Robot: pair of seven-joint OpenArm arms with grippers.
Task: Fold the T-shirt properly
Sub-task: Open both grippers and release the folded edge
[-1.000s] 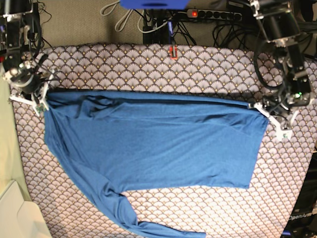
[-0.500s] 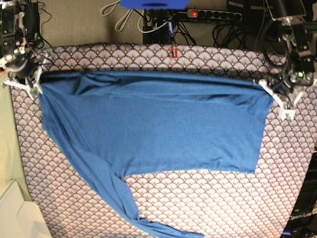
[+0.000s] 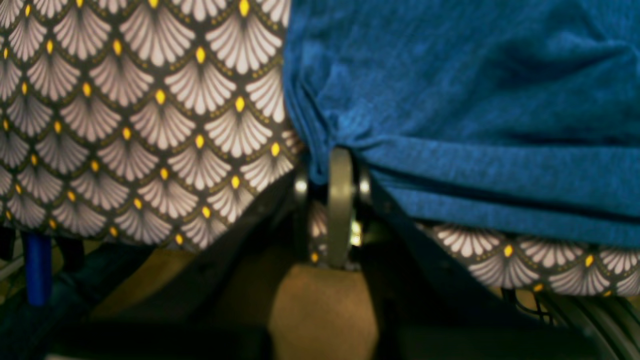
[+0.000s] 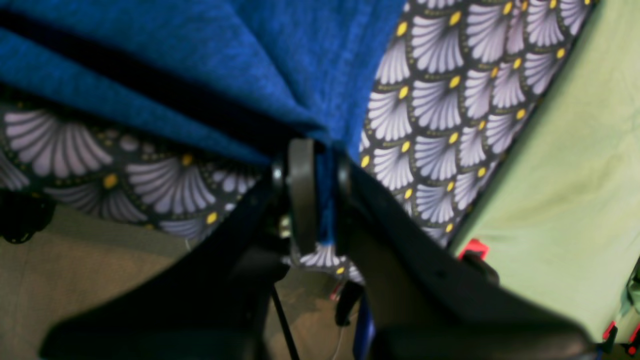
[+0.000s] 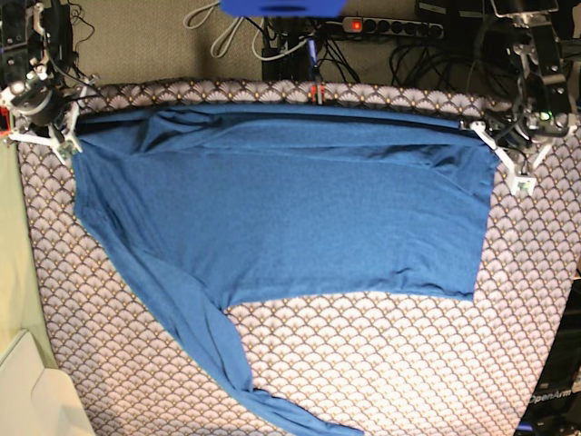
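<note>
Base view shows the T-shirt (image 5: 281, 209) spread wide on the surface (image 5: 381, 363), which is covered with a cloth of fan-shaped scales in grey and yellow. The blue fabric lies across the far half of the surface, and its upper edge is stretched in an almost straight line between the two claws. One long sleeve runs down from the left part of this view toward the near edge, where its end goes out of the picture.

The right claw (image 5: 56, 136) is at the far left corner in this view and is clenched on a corner of the T-shirt. In the right wrist view the blue fabric is pinched between the two dark fingers (image 4: 301, 185), and folds spread out from this point. A light green sheet (image 4: 560, 190) lies beside the patterned cloth there.

The left claw (image 5: 495, 145) is at the far right corner and is also clenched on the T-shirt. In the left wrist view the fabric gathers into wrinkles just above the closed fingers (image 3: 340, 200).
</note>
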